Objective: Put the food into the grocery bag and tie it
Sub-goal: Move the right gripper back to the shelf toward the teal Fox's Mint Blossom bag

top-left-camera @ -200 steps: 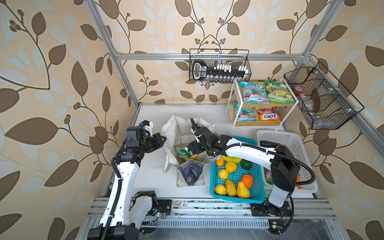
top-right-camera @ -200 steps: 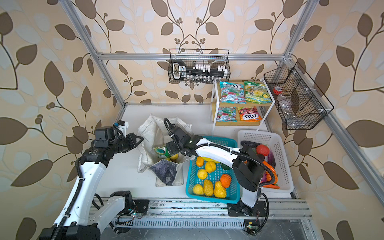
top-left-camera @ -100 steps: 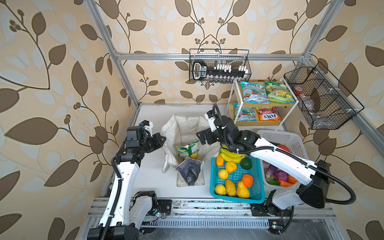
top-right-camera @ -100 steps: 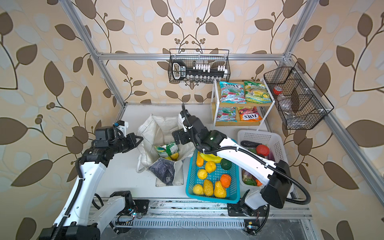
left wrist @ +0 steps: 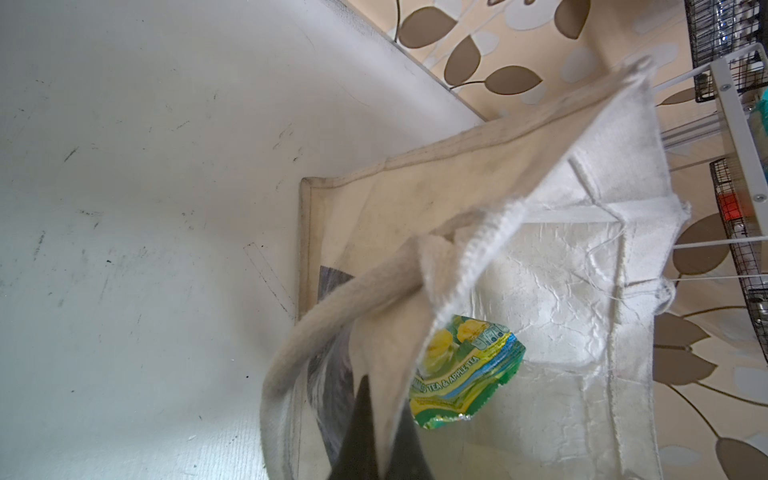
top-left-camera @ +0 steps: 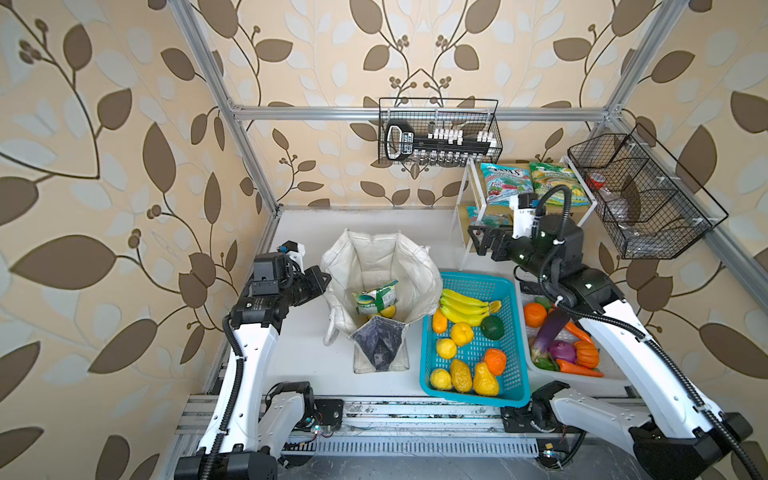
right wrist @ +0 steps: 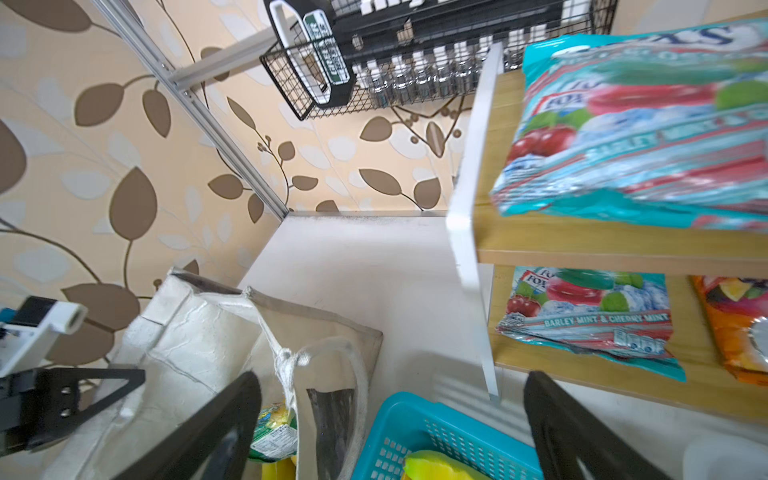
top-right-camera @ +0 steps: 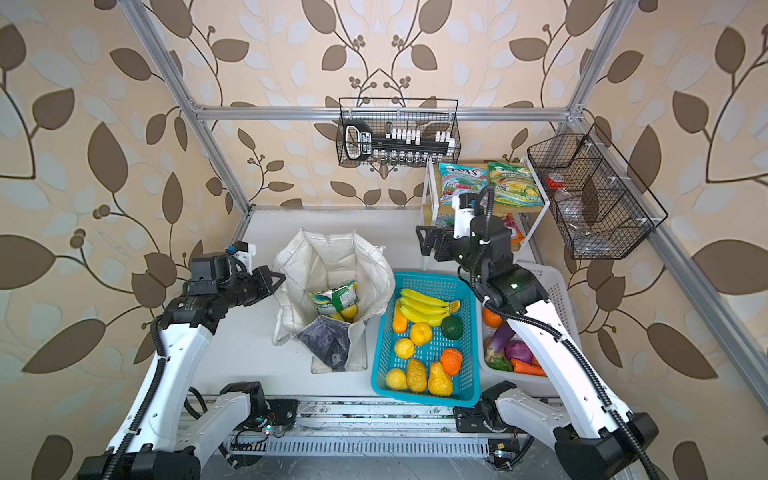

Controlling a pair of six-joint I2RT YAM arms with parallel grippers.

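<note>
The left gripper (top-left-camera: 318,279) is clenched on the rim of the grocery bag (top-left-camera: 374,266). The bag is limp cloth and would likely sag if let go. A green-yellow packet (top-left-camera: 376,296) lies just beyond, inside it. The right gripper (top-left-camera: 476,241) is spread wide and empty. Close beside it, on the shelf (right wrist: 582,249), lies a blue-red packet (right wrist: 590,320). It looks light, glossy and probably slippery, so it is best pinched at a crimped edge.

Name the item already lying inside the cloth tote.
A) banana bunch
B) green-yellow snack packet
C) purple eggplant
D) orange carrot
B: in both top views the green-yellow snack packet lies inside the open grocery bag, while the banana bunch sits in the teal basket.
</note>
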